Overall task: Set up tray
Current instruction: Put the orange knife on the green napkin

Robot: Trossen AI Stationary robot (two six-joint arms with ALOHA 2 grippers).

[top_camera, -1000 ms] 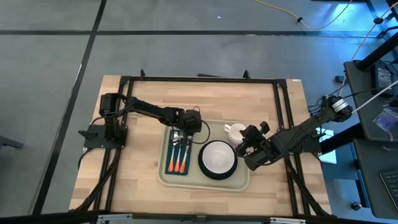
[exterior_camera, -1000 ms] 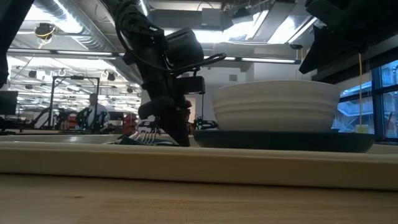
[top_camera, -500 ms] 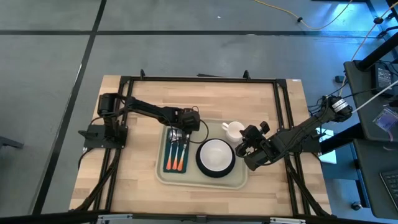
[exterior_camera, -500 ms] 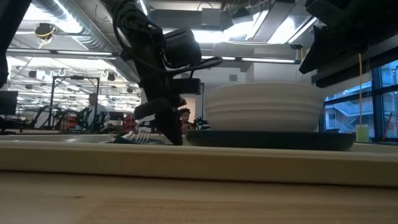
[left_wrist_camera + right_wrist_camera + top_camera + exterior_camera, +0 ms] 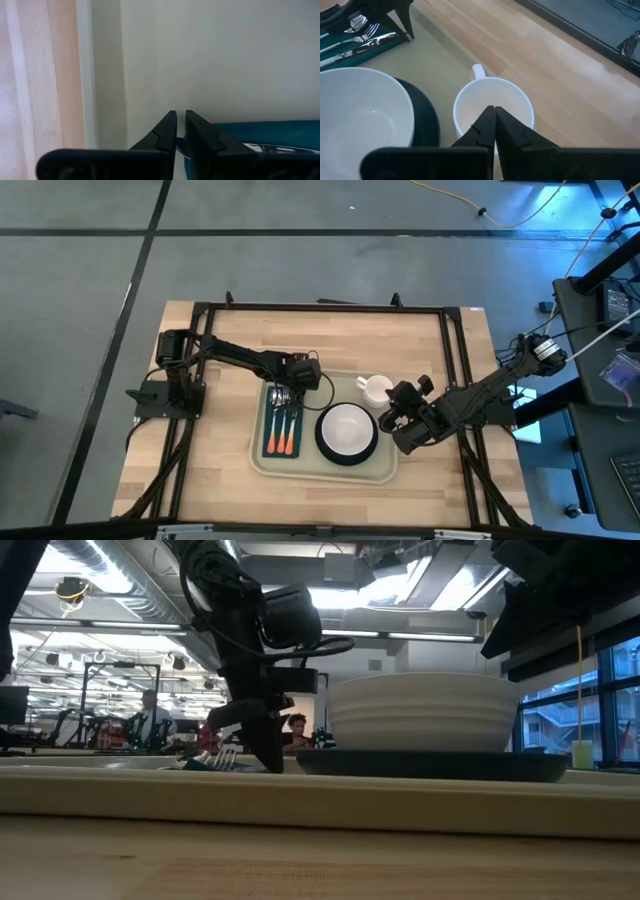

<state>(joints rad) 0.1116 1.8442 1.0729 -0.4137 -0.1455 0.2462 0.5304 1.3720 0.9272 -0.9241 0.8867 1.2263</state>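
The beige tray [image 5: 325, 472] lies flat on the wooden table and carries a dark green napkin [image 5: 283, 427] with orange-handled cutlery, a white bowl [image 5: 348, 430] on a dark plate, and a white mug [image 5: 377, 389]. My left gripper [image 5: 286, 391] is shut and points down into the tray's far left part, beside the napkin's far edge [image 5: 270, 129]. In the low view its fingers [image 5: 266, 752] reach down behind the tray's near rim [image 5: 300, 802]. My right gripper [image 5: 401, 416] is shut and hovers raised by the tray's right edge, just off the mug [image 5: 492, 112]. My left gripper comes from above with shut fingers [image 5: 170, 127], pointing down onto the tray's floor [image 5: 225, 60] near its far left corner, close inside the rim [image 5: 102, 75]. The fingertips themselves hide the point of touch. The tray stays flat on the table.
Bare wood lies left [image 5: 215, 450], far [image 5: 330, 335] and right [image 5: 450, 470] of the tray. A black frame [image 5: 320, 308] runs along the table's far and side edges. People and equipment show in the room beyond in the low view.
My left gripper has moved a little toward the table's left edge, still shut and pointing down. The tray with the napkin, bowl and mug has slid the same way by a small amount, staying flat.
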